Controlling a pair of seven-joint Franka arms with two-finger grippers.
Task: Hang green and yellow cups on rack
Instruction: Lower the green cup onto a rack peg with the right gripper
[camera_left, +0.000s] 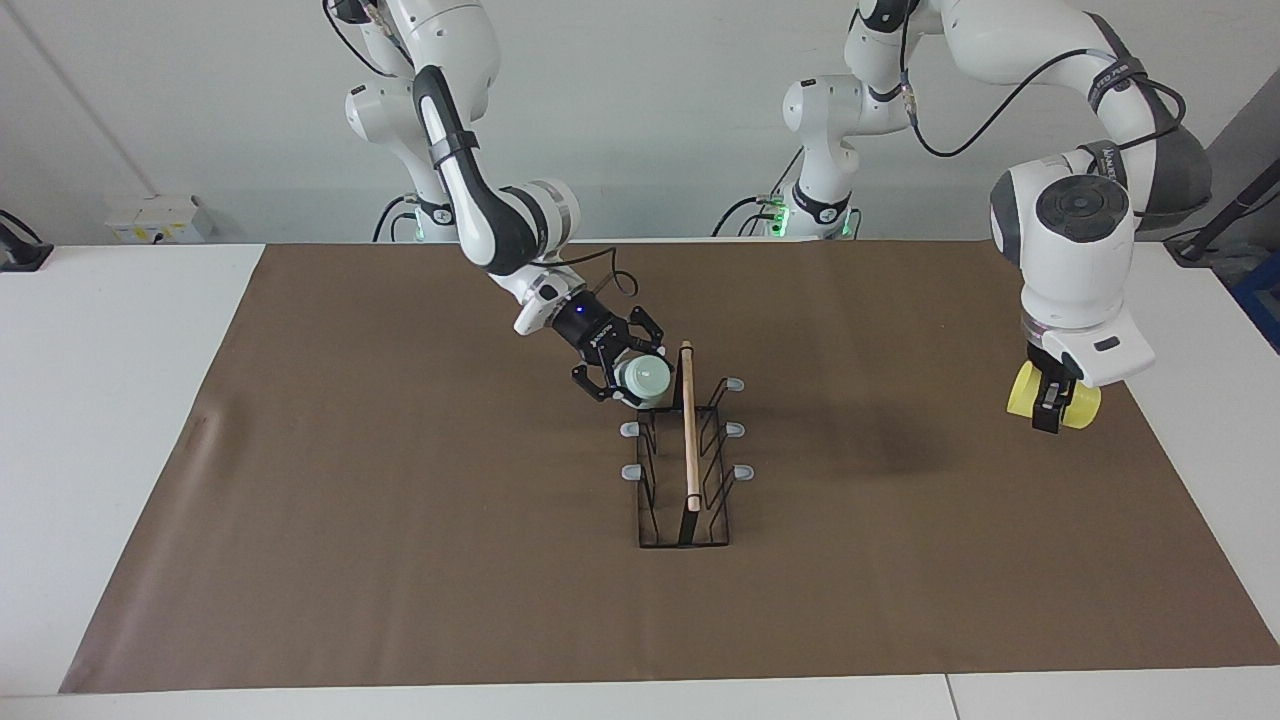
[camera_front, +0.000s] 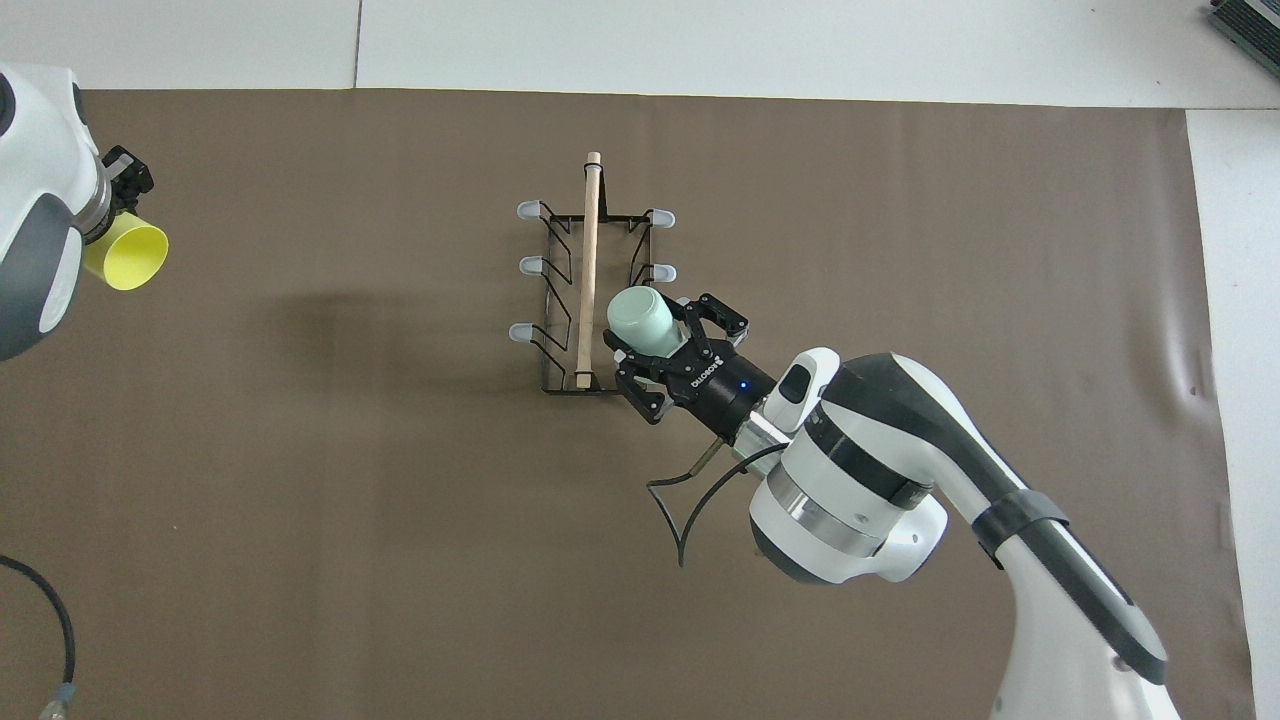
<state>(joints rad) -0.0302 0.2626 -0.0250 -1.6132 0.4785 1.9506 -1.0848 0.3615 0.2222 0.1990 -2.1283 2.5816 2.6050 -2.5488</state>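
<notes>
Clearly the right gripper (camera_left: 622, 378) is clamped on the green cup (camera_left: 644, 378), carrying it tipped over with its base turned away from the wrist, so that, as I judge it, the open mouth can be slid onto a prong. It hangs over the end of the rack (camera_left: 684, 470) nearest the robots, on the right arm's side of the wooden rod (camera_left: 688, 425), where one grey-tipped prong is hidden under the cup. Neither cup is hung yet. Over toward the left arm's end of the table, well apart from the rack, the left gripper (camera_left: 1048, 408) waits above the brown mat (camera_left: 400, 520), gripping the yellow cup (camera_left: 1022, 390) around its body with the mouth sideways, probably ready for its own prong.
</notes>
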